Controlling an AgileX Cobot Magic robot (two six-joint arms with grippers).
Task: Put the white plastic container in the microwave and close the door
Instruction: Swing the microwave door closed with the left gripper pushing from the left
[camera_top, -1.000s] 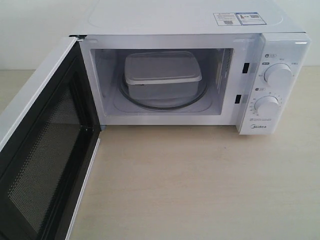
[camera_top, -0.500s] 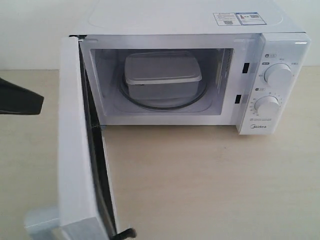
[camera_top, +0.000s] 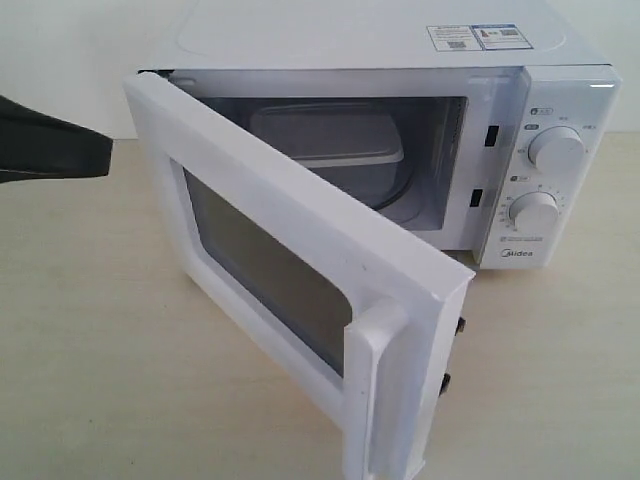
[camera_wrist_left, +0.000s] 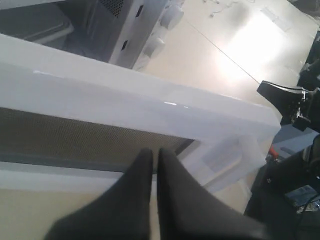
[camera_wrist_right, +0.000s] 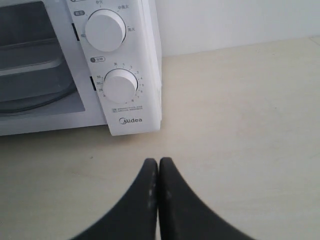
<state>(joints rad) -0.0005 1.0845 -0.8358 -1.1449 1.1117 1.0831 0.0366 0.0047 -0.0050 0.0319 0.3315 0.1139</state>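
Left gripper (camera_wrist_left: 155, 152): black fingers pressed together, holding nothing, tips at door's outer face, left of microwave. One white door with dark window (camera_top: 300, 215): hinged at microwave's left edge, half shut, bar handle (camera_top: 375, 390) out front, wide gap to cavity's right edge. One white rectangular lidded plastic container (camera_top: 330, 140): inside white boxy microwave (camera_top: 370, 40), lid up, long axis across cavity width, partly behind door. Two round white dials (camera_top: 556, 150) on microwave's right panel. Right gripper (camera_wrist_right: 158, 162): fingers pressed together, holding nothing, over beige table (camera_wrist_right: 240, 125) before dial panel, apart.

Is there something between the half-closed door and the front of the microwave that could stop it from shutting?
Nothing visible does. The white plastic container sits inside the microwave, behind the opening, and no object shows in the gap the door must swing through. The left gripper, shut, is on the door's outer side.
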